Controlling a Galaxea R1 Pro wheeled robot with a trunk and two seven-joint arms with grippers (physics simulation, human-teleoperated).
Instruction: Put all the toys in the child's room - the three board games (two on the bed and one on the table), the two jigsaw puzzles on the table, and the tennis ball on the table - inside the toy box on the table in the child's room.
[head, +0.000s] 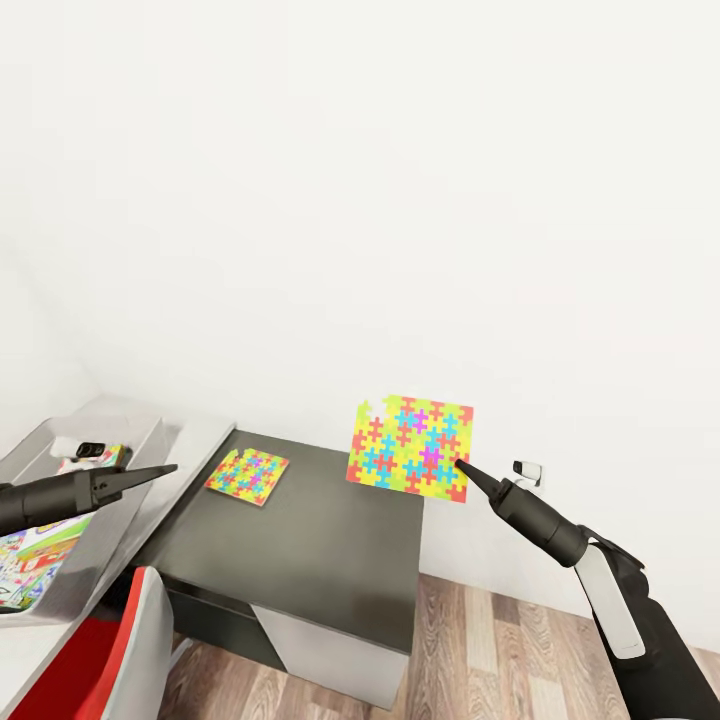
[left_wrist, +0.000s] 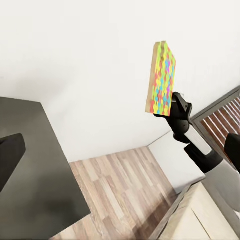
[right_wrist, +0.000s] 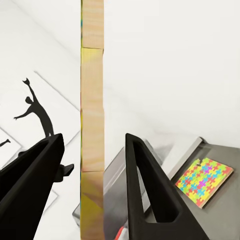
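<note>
My right tool (head: 462, 466) is clamped on the lower corner of one jigsaw puzzle (head: 412, 446), holding the panel upright in the air past the far right corner of the dark section of the table (head: 310, 560), close to the white wall (head: 400, 200). In the right wrist view that held puzzle (right_wrist: 93, 120) appears edge-on as a thin tan strip with a fingertip (right_wrist: 145, 170) on either side of it. From the left wrist view the same panel (left_wrist: 161, 80) stands tilted above my right arm (left_wrist: 200, 150).

The second jigsaw puzzle (head: 247, 475) lies flat on the dark table top, near its back left corner, and shows too in the right wrist view (right_wrist: 205, 181).

My left tool (head: 160, 469) hangs over the toy box (head: 40, 445), which sits on the lighter part of the table at the left. Its tips are wide apart and hold nothing. Inside the box lie a small printed board game (head: 95, 455) and a larger colourful one (head: 25, 565), partly hidden by my left arm.

A red chair (head: 90, 670) stands against the table edge, on the wood-plank floor (head: 500, 650). A black player silhouette picture (right_wrist: 37, 112) hangs on the wall.
</note>
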